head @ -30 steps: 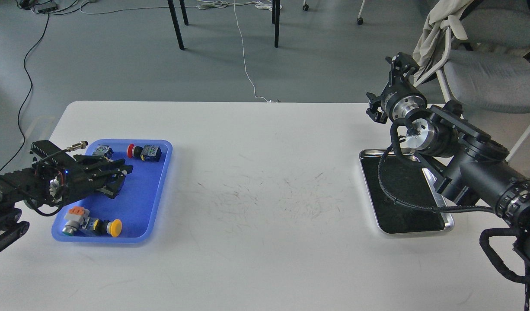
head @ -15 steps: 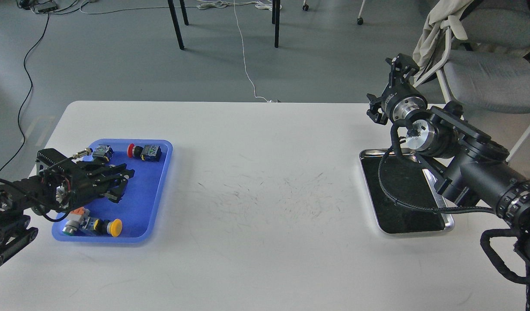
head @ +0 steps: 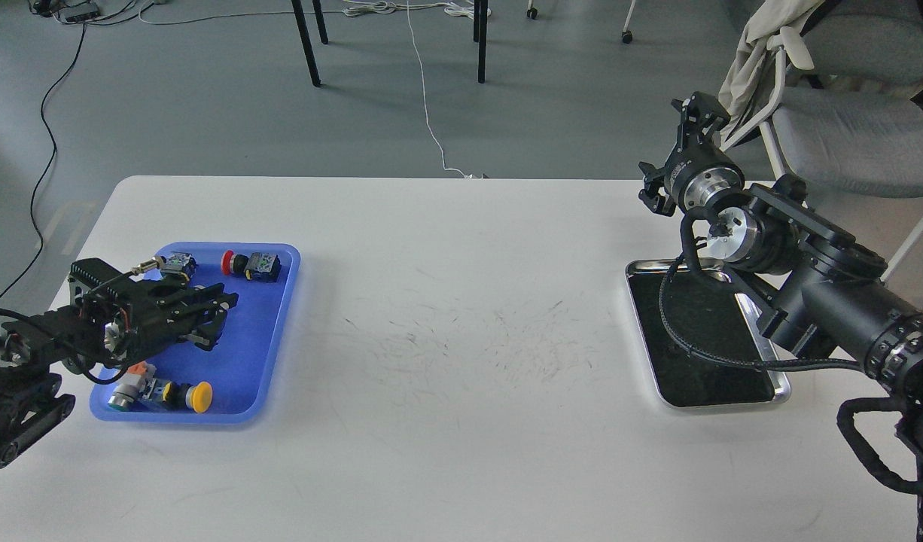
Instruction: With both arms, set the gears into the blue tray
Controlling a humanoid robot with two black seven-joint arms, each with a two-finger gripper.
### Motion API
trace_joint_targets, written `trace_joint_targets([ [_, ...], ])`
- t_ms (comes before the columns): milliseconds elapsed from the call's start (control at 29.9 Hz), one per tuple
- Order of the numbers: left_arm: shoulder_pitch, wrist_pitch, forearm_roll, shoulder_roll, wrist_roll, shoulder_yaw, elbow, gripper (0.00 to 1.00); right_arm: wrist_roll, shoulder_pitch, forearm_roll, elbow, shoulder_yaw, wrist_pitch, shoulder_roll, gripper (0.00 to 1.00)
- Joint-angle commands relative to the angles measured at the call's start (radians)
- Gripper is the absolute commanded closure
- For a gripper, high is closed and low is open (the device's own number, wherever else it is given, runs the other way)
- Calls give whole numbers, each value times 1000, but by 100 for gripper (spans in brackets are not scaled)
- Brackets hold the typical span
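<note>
White tabletop (head: 461,421) is carrying the blue tray (head: 262,339) at my left; my left gripper (head: 213,320) is hovering over it, opening unreadable, gears not visible.

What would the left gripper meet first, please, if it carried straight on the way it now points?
Probably the bare floor of the blue tray. The left gripper points rightward and slightly down over the tray's middle, with no switch directly ahead. Its height is unclear, so it might instead pass over the right rim.
</note>
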Motion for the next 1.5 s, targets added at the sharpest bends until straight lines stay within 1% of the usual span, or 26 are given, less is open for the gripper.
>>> trace_joint_targets([
  [0,-2,0,-19,0,0,0,0,73,0,0,0,-2,-1,0,1,1],
  [67,-3,0,-25,0,0,0,0,71,0,2,0,0,-1,0,1,1],
  [167,-3,0,-36,0,0,0,0,60,-1,3,0,0,-1,0,0,1],
  [301,-3,2,-39,4,0,0,0,60,-1,3,0,0,-1,0,0,1],
  [401,-5,2,-42,4,0,0,0,57,-1,3,0,0,-1,-1,0,1],
  [434,-6,2,-42,3,0,-3,0,56,-1,5,0,0,-2,-1,0,1],
  [535,-11,11,-96,4,0,-9,-3,46,0,3,-1,0,-5,-5,-2,1],
  [602,-31,11,-174,11,0,-6,-3,39,-1,2,-1,0,-5,-5,-6,1],
  [735,-85,6,-298,32,0,0,-3,36,-5,3,-1,14,-5,-3,-28,1],
  [836,-120,3,-363,63,0,-3,-3,27,-5,3,-1,15,-5,-3,-37,1],
  [902,-149,-3,-418,64,0,-6,-6,25,-6,3,-1,26,-5,-1,-42,1],
  [969,-180,-46,-516,66,0,-8,-3,17,-8,2,-1,46,-23,-1,-51,1],
  [1003,-187,-67,-566,66,0,-6,0,16,-8,3,-1,52,-37,-1,-57,1],
  [1103,-197,-121,-735,66,0,-2,2,15,-6,6,-1,73,-63,-1,-75,1],
  [1237,-197,-153,-811,58,0,-6,8,14,-8,8,-1,113,-76,2,-118,1],
  [1337,-204,-192,-857,40,0,-17,8,14,-6,11,-3,162,-123,5,-163,1],
  [1437,-232,-273,-1026,8,0,-32,8,14,-6,31,-6,224,-180,8,-221,1],
  [1471,-240,-305,-1103,4,0,-34,8,11,-6,37,-12,247,-203,8,-242,1],
])
